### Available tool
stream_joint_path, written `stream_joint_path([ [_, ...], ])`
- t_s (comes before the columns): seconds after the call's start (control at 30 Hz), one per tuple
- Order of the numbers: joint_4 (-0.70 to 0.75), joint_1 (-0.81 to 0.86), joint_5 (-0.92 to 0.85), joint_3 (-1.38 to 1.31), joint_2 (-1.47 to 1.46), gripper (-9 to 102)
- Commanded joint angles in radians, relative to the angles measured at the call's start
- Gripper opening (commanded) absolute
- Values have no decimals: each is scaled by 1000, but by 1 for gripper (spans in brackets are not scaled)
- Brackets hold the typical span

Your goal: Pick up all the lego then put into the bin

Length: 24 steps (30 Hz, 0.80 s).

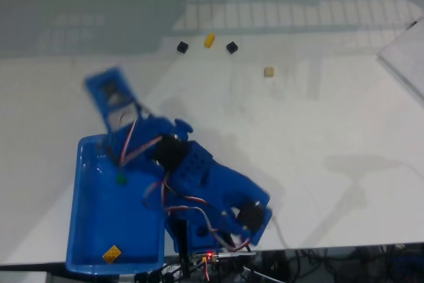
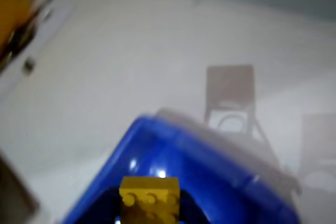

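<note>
- Fixed view: white table (image 1: 318,137) was mostly bare to the right of the arm; its near edge ran along the bottom right, with cables below it.
- A pale sheet or board (image 1: 405,57) cut in at the right edge, well apart from everything else.
- Blue bin (image 1: 89,230) sat at the bottom left, its long side running top to bottom, just beside the arm base (image 1: 218,217).
- The arm folded back over the bin's upper right part; its blurred end (image 1: 111,94) reached past the bin's far rim, over bare table.
- Jaw state: cannot tell, too blurred in the fixed view.
- Lego inside the bin: a yellow brick (image 1: 111,254) near the bottom, lying on the floor clear of the walls.
- Lego left on the table, in a loose row near the far side: black brick (image 1: 182,47), yellow one (image 1: 209,40), another black one (image 1: 231,47), tan brick (image 1: 269,71) further right and a bit nearer. All were apart from each other, with open table around them and well apart from the bin.
- Wrist view: blurred; a rounded glossy blue corner of the bin (image 2: 210,166) filled the bottom, with a yellow studded brick (image 2: 149,198) at the bottom edge, and bare white table beyond.
</note>
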Motion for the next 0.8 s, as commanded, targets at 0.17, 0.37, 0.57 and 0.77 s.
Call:
stream_joint_path([
  [0.17, 163, -342, 5, -2, -2, 0],
  [0.37, 189, -350, -28, 2, -31, 4],
  [0.57, 207, -324, -57, 6, -38, 27],
  [0.77, 212, -232, -103, 2, -46, 31],
])
